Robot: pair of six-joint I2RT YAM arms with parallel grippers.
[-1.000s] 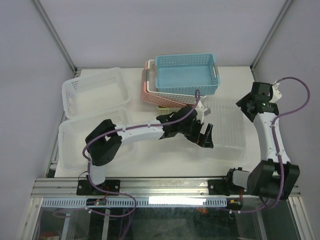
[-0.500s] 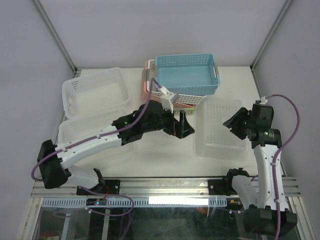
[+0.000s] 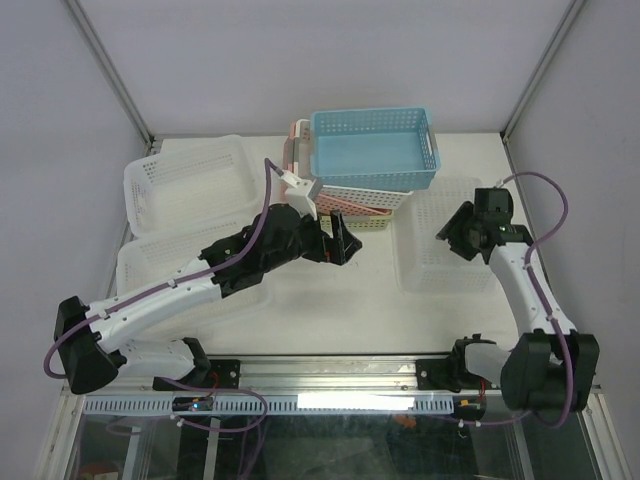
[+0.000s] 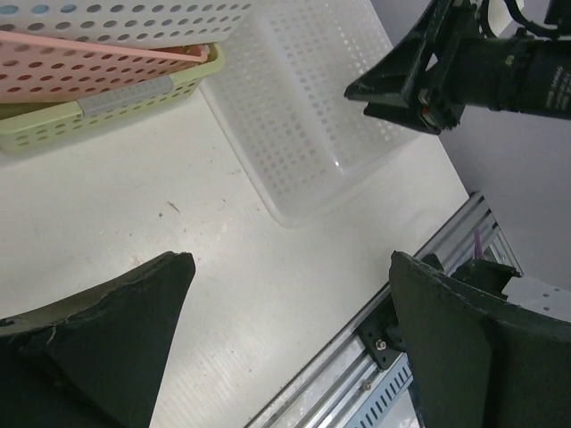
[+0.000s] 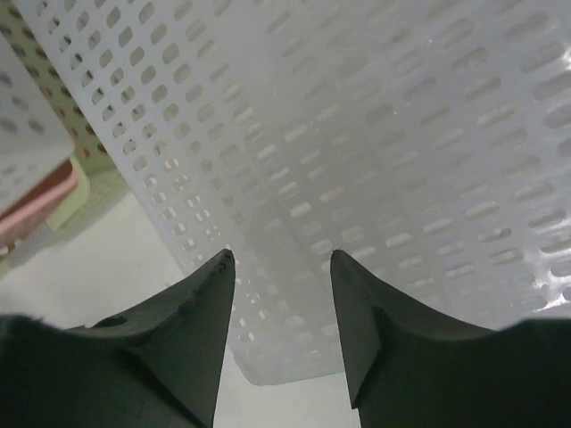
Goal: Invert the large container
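Two arms reach over the white tabletop [image 3: 330, 310], which takes up most of the top view.

On its left side two white perforated baskets sit one behind the other. One is toward the far left corner [image 3: 190, 180] and the other is nearer the near edge [image 3: 170, 270], partly under the left arm.

The large container [image 3: 445, 250], clear-white and perforated, lies flat on the right side of the table, between the far right corner and the near edge. It appears to have its holed base facing up, though the views do not settle this.

At the middle of the far edge is a stack of smaller baskets. A blue basket [image 3: 372, 148] is on top, a white one [image 3: 350, 195] is under it, a pink one [image 3: 296, 165] juts out to the left, and a yellow-green one [image 4: 89, 116] is lowest.

The left gripper [image 3: 340, 243] hangs over bare table just in front of the stack and to the left of the large container [image 4: 312, 107]. Its jaws are spread wide and hold nothing.

The right gripper [image 3: 452, 235] is over the container's middle and right part. Its own camera shows the fingers apart, with the perforated surface [image 5: 401, 134] filling the view beyond them. I cannot tell if they touch it.
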